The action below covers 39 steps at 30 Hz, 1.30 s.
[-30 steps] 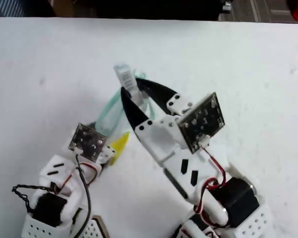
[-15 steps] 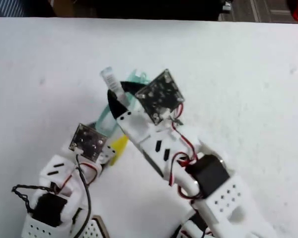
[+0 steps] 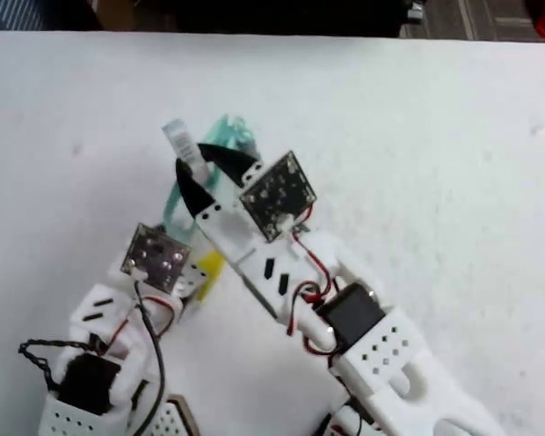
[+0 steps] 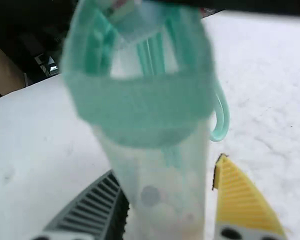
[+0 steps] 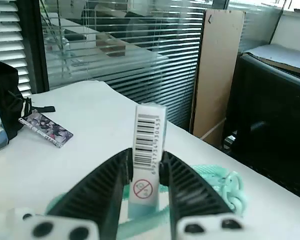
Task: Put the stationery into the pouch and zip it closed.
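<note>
The right arm (image 3: 345,318) extends diagonally from the near right corner of the surface (image 3: 454,136). At its tip, the black-fingered right pincer (image 3: 193,159) is clamped on a slim white box (image 5: 149,135), its fingers almost parallel. The left arm (image 3: 100,336) sits folded low at the near left, and the left pincer (image 4: 166,172), one finger grey and one yellow, is closed against the sides of the clear pouch (image 4: 155,200).

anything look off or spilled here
Nothing stands out. The right gripper grips the white barcoded item squarely, and the left gripper holds the pouch. No damage or spill is visible.
</note>
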Tool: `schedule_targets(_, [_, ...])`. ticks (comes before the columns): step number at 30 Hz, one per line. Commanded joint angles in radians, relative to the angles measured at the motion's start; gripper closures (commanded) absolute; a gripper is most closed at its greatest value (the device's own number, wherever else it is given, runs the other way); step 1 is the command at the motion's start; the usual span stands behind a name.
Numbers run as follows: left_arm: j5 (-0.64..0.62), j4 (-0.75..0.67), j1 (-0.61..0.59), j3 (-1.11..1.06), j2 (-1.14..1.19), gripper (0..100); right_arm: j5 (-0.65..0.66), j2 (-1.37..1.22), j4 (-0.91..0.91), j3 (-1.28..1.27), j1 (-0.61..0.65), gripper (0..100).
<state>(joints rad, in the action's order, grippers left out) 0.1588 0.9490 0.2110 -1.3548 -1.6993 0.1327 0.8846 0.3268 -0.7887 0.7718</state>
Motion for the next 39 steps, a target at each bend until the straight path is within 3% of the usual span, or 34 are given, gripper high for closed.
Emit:
schedule_targets(1, [-0.002,-0.020,-0.005,0.055,-0.012,74,0.002,-0.001,-0.033,-0.035,0.013,98.2])
schedule_targets(9, [-0.002,-0.021,-0.007,0.055,-0.012,74,0.002,0.010,0.039,-0.086,0.013,97.4])
schedule_targets(15, [-0.002,-0.021,-0.007,0.055,-0.012,74,0.002,0.094,0.159,-0.028,0.013,73.4])
schedule_targets(18, [-0.002,-0.021,-0.007,0.055,-0.012,74,0.002,0.136,0.236,0.020,0.012,70.1])
schedule_targets(27, [-0.002,-0.021,-0.007,0.055,-0.012,74,0.002,0.148,0.300,0.160,0.005,70.1])
schedule_targets(32, [-0.002,-0.021,-0.007,0.054,-0.012,74,-0.003,0.082,0.292,0.215,-0.084,71.4])
schedule_targets(35, [-0.002,-0.021,-0.007,0.048,-0.012,74,-0.006,0.028,0.292,0.265,-0.153,83.1])
schedule_targets(37, [-0.002,-0.041,-0.007,0.034,-0.012,74,-0.006,0.015,0.292,0.281,-0.176,97.0])
schedule_targets(38, [-0.002,-0.052,-0.007,0.023,-0.012,74,-0.006,0.016,0.294,0.281,-0.179,99.6])
schedule_targets(39, [-0.002,-0.061,-0.007,0.015,-0.012,74,-0.006,0.019,0.306,0.282,-0.180,96.1])
